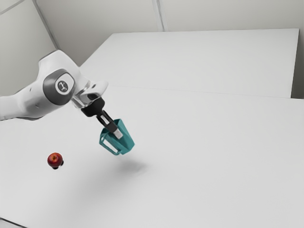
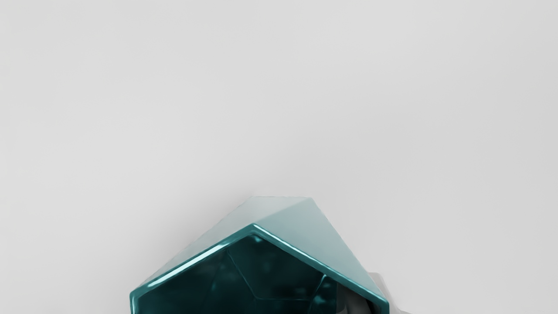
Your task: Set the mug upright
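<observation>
The smooth white desk (image 1: 213, 166) lay before pale grey walls (image 1: 90, 21). A round emblem (image 1: 62, 86), too small to read, marked the white jointed arm (image 1: 31, 102), which slanted downward. Its black two-finger jaws (image 1: 118, 134) were clenched on a faceted teal mug (image 1: 126, 144) — tilted, raised above the desk.

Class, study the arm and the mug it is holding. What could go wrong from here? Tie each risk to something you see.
The tool pinches the mug by one wall, with a finger inside and one outside, so the mug might swivel or slip.

The mug is tilted; if lowered like this, an edge of its base would probably land first, and it could topple on release.

It hangs above the table, so opening early would likely drop it.
</observation>
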`<action>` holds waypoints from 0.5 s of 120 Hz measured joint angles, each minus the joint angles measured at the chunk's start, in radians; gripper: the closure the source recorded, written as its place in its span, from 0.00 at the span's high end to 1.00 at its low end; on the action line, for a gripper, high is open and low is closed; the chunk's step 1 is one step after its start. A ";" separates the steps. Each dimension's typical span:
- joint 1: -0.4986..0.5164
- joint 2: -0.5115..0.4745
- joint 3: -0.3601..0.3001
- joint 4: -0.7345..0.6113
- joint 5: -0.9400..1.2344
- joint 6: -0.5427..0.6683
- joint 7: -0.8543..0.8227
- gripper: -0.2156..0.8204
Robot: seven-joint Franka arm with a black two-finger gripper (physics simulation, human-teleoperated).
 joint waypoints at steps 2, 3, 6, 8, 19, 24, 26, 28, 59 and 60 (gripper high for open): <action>0.000 0.003 0.000 0.006 0.018 -0.005 -0.013 0.03; 0.000 0.004 -0.001 0.009 0.028 -0.007 -0.019 0.03; 0.000 0.008 -0.001 0.016 0.053 -0.013 -0.038 0.03; 0.000 0.010 -0.001 0.020 0.068 -0.016 -0.050 0.03; 0.000 0.019 -0.002 0.042 0.147 -0.032 -0.117 0.03; -0.001 0.026 -0.003 0.050 0.176 -0.036 -0.146 0.03; -0.001 0.028 -0.003 0.052 0.187 -0.038 -0.158 0.03; -0.001 0.031 -0.003 0.055 0.198 -0.040 -0.169 0.03; -0.002 0.063 -0.007 0.062 0.323 -0.031 -0.337 0.03; -0.002 0.064 -0.007 0.062 0.327 -0.029 -0.342 0.03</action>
